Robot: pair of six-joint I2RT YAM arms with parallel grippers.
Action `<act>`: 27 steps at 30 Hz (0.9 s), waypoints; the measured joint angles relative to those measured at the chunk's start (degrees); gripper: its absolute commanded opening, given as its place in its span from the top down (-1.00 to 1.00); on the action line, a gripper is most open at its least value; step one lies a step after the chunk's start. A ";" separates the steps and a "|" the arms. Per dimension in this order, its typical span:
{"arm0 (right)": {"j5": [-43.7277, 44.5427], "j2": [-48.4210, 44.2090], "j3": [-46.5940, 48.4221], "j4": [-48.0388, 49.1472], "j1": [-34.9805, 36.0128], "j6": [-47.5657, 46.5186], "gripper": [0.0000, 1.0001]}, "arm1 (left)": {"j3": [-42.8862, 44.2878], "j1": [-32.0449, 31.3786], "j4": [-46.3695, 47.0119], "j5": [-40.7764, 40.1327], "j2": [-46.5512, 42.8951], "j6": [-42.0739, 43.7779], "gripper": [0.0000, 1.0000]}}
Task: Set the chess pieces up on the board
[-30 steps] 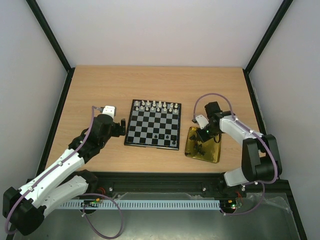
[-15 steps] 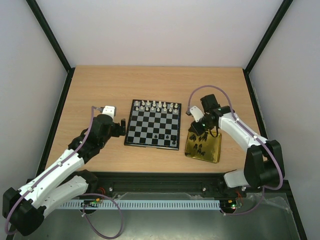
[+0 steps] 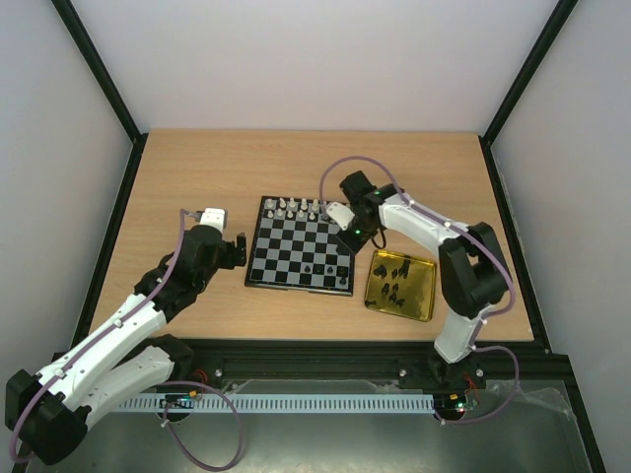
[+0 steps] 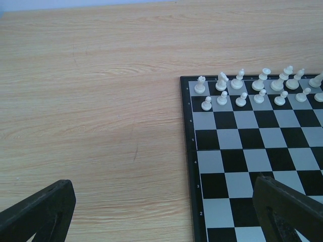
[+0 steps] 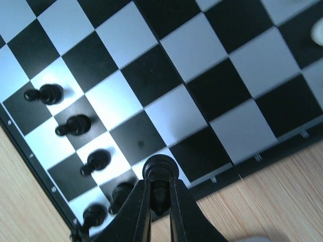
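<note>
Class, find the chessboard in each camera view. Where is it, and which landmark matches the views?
Top external: the board lies at the middle of the table.
Left wrist: the board fills the right half.
Right wrist: the board fills most of the frame, behind the right gripper holding a black piece.
Shared landmark: its dark rim against the wood.

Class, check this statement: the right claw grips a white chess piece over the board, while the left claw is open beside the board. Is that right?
No. The piece gripped by the right claw is black, not white; the right wrist view shows it. The rest stands: it hangs over the board, and the left claw is open beside the board.
</note>
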 measured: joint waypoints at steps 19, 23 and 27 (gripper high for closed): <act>3.74 14.73 12.68 -1.49 8.70 3.13 0.31 | 0.00 0.17 -0.02 0.17 -0.31 0.02 -0.96; 3.89 11.10 10.67 -1.42 7.61 3.41 0.25 | 0.24 0.17 -0.31 1.77 0.11 0.15 -0.69; 0.92 0.57 5.22 -0.52 2.38 4.02 0.17 | 2.60 0.17 -0.68 6.95 4.00 1.33 -0.55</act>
